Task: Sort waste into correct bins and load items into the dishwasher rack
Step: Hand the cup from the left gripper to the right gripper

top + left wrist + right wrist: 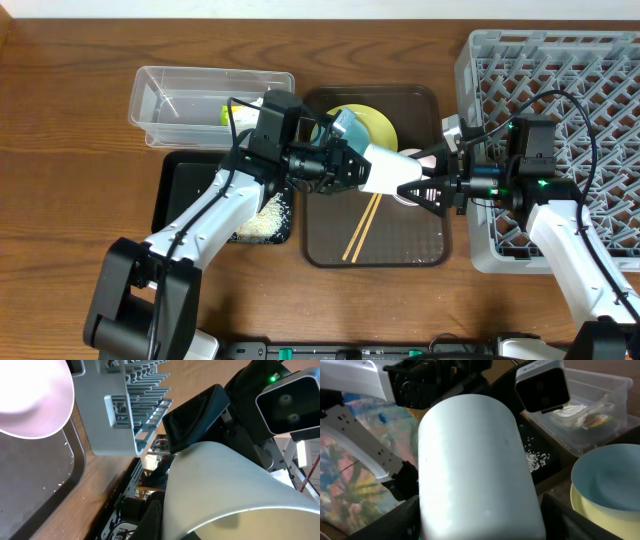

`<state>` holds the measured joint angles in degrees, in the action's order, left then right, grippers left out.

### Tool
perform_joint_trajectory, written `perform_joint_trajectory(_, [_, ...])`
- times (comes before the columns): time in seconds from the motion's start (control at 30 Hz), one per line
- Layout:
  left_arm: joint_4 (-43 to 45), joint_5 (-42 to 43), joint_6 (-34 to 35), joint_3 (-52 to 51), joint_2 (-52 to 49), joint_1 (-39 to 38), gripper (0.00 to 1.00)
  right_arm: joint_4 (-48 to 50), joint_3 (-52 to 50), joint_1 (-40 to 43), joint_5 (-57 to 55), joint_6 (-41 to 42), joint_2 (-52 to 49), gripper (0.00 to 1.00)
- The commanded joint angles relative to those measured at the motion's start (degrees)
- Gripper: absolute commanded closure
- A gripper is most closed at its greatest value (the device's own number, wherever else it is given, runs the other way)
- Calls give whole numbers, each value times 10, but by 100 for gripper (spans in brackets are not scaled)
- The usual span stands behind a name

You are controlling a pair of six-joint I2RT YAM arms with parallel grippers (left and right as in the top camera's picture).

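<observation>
The small white cup (388, 166) hangs over the dark brown serving tray (420, 250), held by my left gripper. My left gripper (350, 163) grips its left end and my right gripper (412, 188) is closing round its right end. The cup is large in the right wrist view (475, 465) and the left wrist view (225, 485). The blue bowl (607, 477) sits on the yellow plate (378, 122). The pale pink bowl (30, 395) lies under the cup. The chopsticks (360, 228) lie on the brown tray. The rice (262, 222) is in the black tray (185, 185).
The clear tub (180, 95) at the back left holds the green-and-yellow wrapper (595, 420) and the white tissue (570, 412). The grey rack (560, 60) stands at the right, next to the brown tray.
</observation>
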<state>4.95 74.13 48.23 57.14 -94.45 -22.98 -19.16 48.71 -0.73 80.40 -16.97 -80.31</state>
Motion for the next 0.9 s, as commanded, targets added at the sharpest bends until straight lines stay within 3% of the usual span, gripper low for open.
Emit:
perform_joint_trajectory(0.0, [3, 17, 2, 5, -1, -1, 94, 1, 7, -7, 17, -2, -2, 34])
perform_joint_trajectory(0.23, [3, 9, 1, 5, -1, -1, 83, 1, 7, -23, 1, -2, -2, 38])
perform_joint_trajectory(0.33, [3, -24, -17, 5, -1, -1, 55, 0, 7, -23, -35, -2, -2, 45])
perform_joint_trajectory(0.47, [-33, -115, -69, 5, -1, -1, 42, -3, 7, -23, -132, 29, -2, 50])
perform_joint_trajectory(0.67, [-147, -294, -190, 5, 12, 26, 34, -17, 9, -22, -286, 78, 11, 59])
perform_joint_trajectory(0.87, [-294, -447, -292, 5, 98, 77, 32, -135, 60, -11, -458, 103, 67, 62])
